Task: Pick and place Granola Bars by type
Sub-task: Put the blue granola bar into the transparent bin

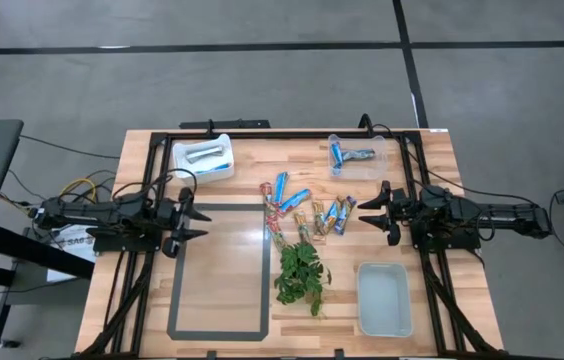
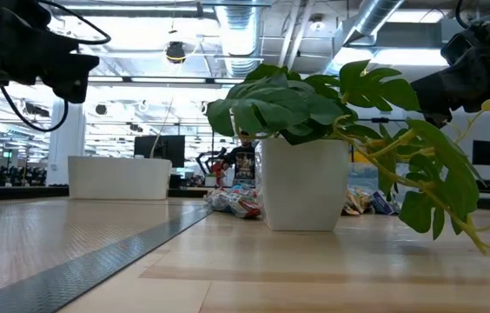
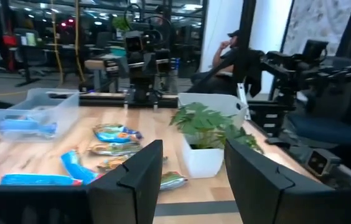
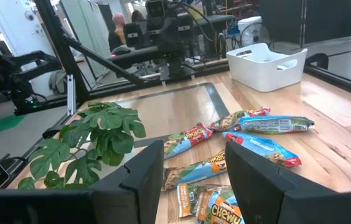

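Several granola bars (image 1: 307,210) lie loose on the wooden table's middle: blue-and-white ones (image 4: 269,124), a red one (image 4: 188,138) and tan ones (image 3: 114,148). Two bars lie in the white bin (image 1: 204,160) at the far left. A blue bar lies in the clear bin (image 1: 357,155) at the far right. My left gripper (image 1: 205,224) hovers open at the table's left, pointing level toward the pile (image 3: 192,146). My right gripper (image 1: 362,213) hovers open just right of the pile, nothing between its fingers (image 4: 194,144).
A small plant in a white pot (image 1: 300,272) stands just in front of the bars. A pale tray (image 1: 384,298) sits at the near right. A grey taped rectangle (image 1: 220,270) marks the table's left half. A black frame (image 1: 292,133) edges the table. A person sits beyond the table (image 3: 225,53).
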You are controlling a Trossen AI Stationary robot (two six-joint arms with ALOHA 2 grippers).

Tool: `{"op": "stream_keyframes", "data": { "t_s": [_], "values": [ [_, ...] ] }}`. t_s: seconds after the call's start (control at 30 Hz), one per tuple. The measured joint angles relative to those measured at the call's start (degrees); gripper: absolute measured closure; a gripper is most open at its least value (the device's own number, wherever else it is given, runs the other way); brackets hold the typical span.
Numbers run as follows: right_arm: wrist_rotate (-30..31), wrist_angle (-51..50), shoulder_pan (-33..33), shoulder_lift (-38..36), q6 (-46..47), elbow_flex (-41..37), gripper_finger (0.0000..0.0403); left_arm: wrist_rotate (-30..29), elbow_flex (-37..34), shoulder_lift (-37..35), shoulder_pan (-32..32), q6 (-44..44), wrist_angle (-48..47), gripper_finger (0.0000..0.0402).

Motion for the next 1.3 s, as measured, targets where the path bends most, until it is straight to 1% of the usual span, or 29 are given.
{"op": "stream_keyframes", "data": {
  "t_s": [0.23, 1.3],
  "values": [
    [0.0, 0.0, 0.01, 0.0, 0.0, 0.0, 0.0239, 0.71, -0.01, 0.02, 0.0, -2.13, 0.13, 0.0237],
    [0.0, 0.02, 0.0, -0.01, 0.04, -0.02, 0.0238, 0.55, -0.05, 0.33, 0.0, -2.19, 0.13, 0.0237]
  ]
}}
